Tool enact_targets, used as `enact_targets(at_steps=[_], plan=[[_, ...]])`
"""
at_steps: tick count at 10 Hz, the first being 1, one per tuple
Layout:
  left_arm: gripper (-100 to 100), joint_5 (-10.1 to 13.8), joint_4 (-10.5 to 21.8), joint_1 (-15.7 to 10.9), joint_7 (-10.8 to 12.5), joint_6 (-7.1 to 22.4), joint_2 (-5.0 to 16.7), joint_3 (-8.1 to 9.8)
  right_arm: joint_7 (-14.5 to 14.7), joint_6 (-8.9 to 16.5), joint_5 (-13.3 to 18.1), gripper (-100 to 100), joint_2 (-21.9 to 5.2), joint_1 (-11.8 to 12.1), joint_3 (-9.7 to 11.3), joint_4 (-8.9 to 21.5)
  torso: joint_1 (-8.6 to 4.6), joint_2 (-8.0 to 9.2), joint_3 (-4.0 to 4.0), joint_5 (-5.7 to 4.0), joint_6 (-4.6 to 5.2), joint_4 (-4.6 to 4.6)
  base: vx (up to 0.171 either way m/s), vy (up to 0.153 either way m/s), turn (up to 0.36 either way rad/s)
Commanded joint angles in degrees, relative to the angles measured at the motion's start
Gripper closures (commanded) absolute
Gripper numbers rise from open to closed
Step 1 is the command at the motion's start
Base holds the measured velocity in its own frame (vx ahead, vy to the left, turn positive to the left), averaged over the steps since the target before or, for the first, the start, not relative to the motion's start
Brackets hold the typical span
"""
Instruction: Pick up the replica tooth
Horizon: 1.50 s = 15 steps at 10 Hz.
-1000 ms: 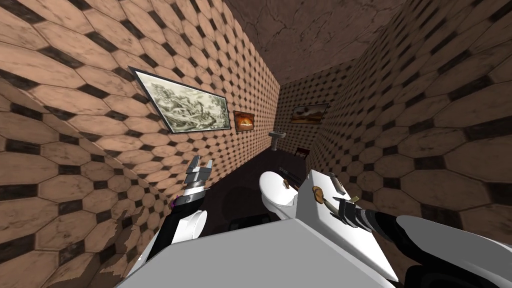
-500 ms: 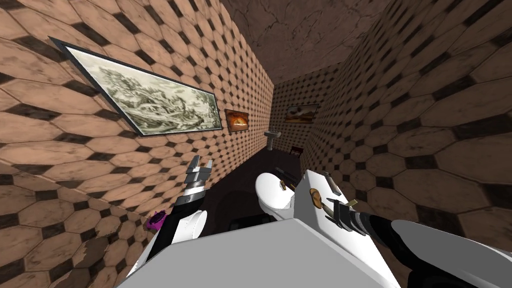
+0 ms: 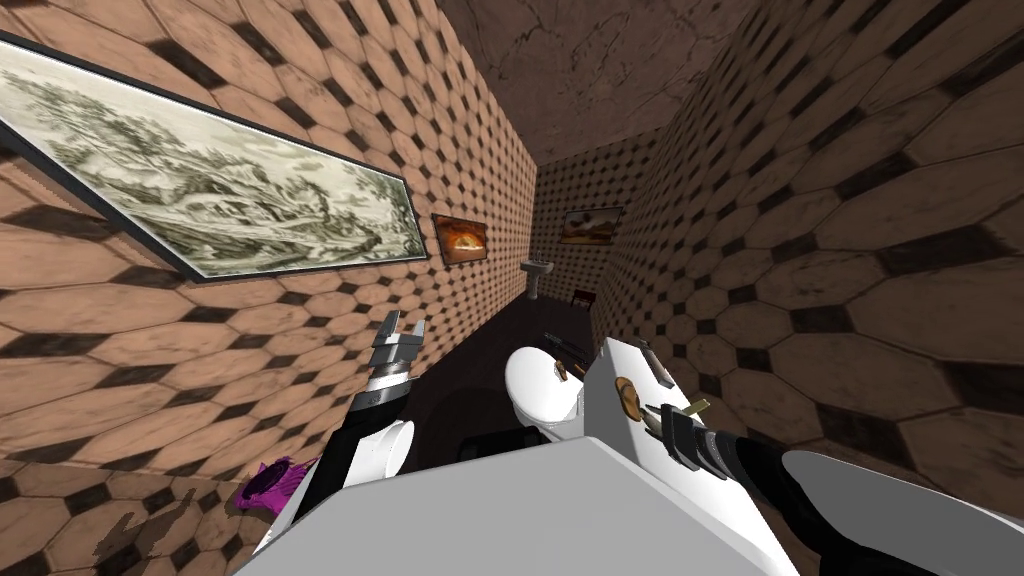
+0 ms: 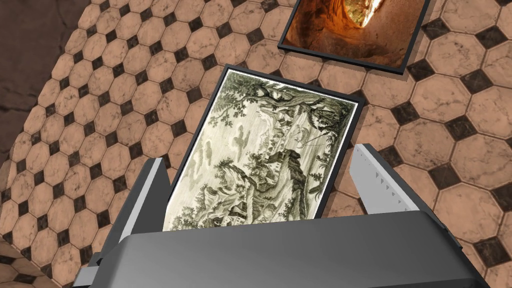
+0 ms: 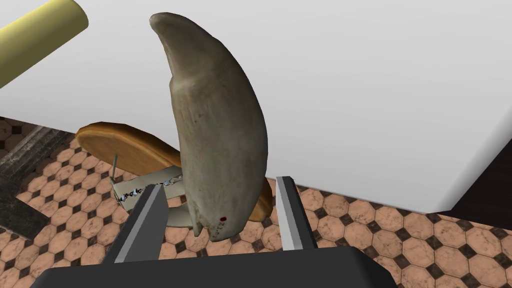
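The replica tooth [image 5: 220, 125] is a big curved grey-beige fang. It stands between the two fingers of my right gripper [image 5: 220, 185], which are open. Right behind it is a round wooden base [image 5: 125, 150] with a small metal bracket. In the head view my right gripper [image 3: 658, 412] is over the white toilet tank lid [image 3: 610, 425], close to the round brown base [image 3: 627, 392]. My left gripper [image 3: 402, 326] is raised beside the left wall and is open [image 4: 260, 155], with nothing between its fingers.
A white toilet bowl [image 3: 543, 388] sits just ahead of the tank. A pale yellow rod [image 5: 40, 25] and a small grey object [image 3: 655, 366] lie on the lid. A purple thing [image 3: 270, 482] lies on the floor at the left. Tiled walls close in on both sides; a sink [image 3: 537, 270] stands far down the room.
My head camera has moved: the big picture on the left wall has grown and slid left, and the purple thing has come further into view. The right gripper stays at the tank lid.
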Motion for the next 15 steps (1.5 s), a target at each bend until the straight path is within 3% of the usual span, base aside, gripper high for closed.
enact_targets(at_steps=[1, 4, 5, 6, 15], plan=[[0, 0.00, 0.00, 0.00, 0.00, 0.00, 0.00, 0.00, 0.00, 0.00, 0.00, 100, 0.00, 0.00, 0.00, 0.00, 0.00, 0.00, 0.00, 0.00, 0.00, 0.00, 0.000, 0.000, 0.000], [0, 0.00, 0.00, 0.00, 0.00, 0.00, 0.00, 0.00, -0.03, 0.00, -0.02, 100, 0.01, 0.00, 0.01, 0.00, 0.00, 0.07, 0.04, 0.01, -0.01, 0.02, 0.000, 0.000, 0.000], [0, 0.00, 0.00, 0.00, 0.00, 0.00, 0.00, 0.00, -0.02, 0.00, -0.01, 0, 0.01, 0.00, 0.00, 0.00, 0.00, 0.07, 0.04, 0.00, -0.01, 0.02, 0.000, 0.000, 0.000], [0, 0.00, 0.00, 0.00, 0.00, 0.00, 0.00, 0.00, -1.03, -1.28, -1.35, 100, -0.59, -1.11, -0.25, 2.60, 0.00, 0.07, 0.04, 0.00, 0.00, 0.02, -0.071, 0.001, 0.308], [0, 0.00, 0.00, -0.02, 0.00, 0.00, -0.01, -0.01, -5.06, -10.89, -7.34, 100, 0.01, -6.51, -2.93, 17.06, 0.14, 0.36, 0.21, -0.02, -0.13, 0.10, -0.142, 0.062, 0.220]])
